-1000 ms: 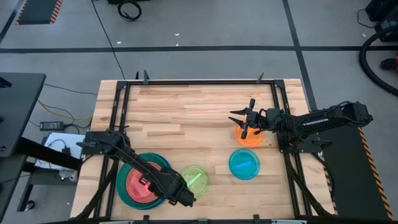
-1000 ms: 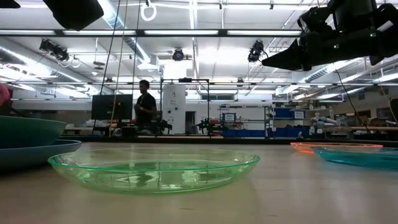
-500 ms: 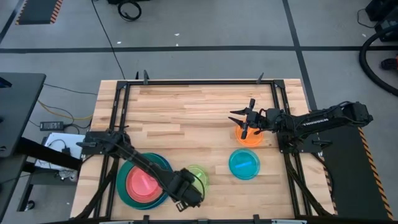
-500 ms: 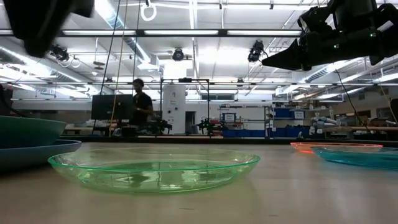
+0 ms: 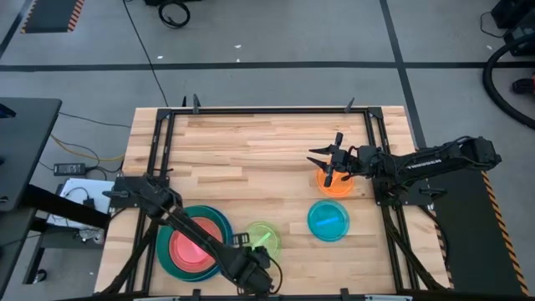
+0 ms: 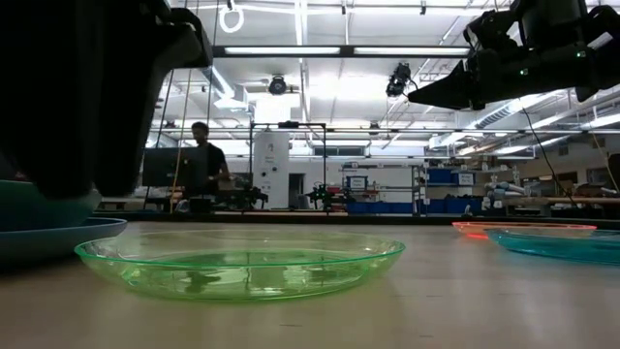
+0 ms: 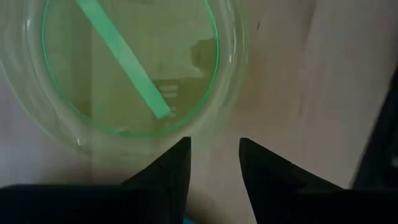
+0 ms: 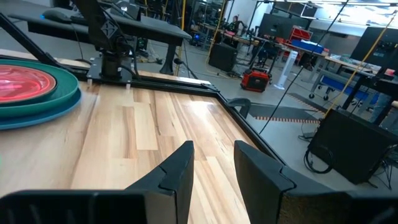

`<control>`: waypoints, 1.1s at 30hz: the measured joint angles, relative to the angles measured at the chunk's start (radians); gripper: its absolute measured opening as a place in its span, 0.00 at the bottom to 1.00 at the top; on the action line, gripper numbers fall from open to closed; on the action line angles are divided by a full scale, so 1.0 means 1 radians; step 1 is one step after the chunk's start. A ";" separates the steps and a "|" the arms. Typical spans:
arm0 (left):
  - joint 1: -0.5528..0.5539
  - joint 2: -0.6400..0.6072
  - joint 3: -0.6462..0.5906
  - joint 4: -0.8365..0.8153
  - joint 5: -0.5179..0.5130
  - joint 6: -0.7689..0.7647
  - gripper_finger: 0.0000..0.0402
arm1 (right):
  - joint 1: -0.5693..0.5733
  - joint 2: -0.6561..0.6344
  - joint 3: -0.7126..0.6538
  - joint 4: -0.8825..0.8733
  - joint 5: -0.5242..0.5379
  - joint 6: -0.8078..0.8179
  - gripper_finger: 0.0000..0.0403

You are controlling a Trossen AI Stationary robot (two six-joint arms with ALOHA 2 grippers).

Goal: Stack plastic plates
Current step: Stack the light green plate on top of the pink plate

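Three small plates (image 5: 262,237), one stack (image 5: 194,247)

Around you the wooden surface (image 5: 251,150) sat on a grey concrete floor (image 5: 267,38) crossed by dark tape lines (image 5: 395,42). Beyond it ran a workshop hall lit by long ceiling strip lights (image 6: 291,50). A person (image 6: 201,167) stood by a dark monitor (image 6: 160,167), and blue bins (image 6: 383,206) lined the far benches.

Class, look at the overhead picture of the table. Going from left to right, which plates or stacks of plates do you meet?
Stack of plates with a pink one on top → green plate → then the cyan plate and the orange plate, one behind the other at much the same place across.
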 joint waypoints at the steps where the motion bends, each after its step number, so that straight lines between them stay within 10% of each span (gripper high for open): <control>1: 0.000 0.005 0.000 0.002 -0.010 0.011 0.35 | 0.000 0.000 0.000 0.000 0.000 0.002 0.31; 33: -0.063 0.065 0.067 -0.020 -0.125 0.215 0.35 | 0.001 0.000 0.000 -0.060 0.000 0.059 0.31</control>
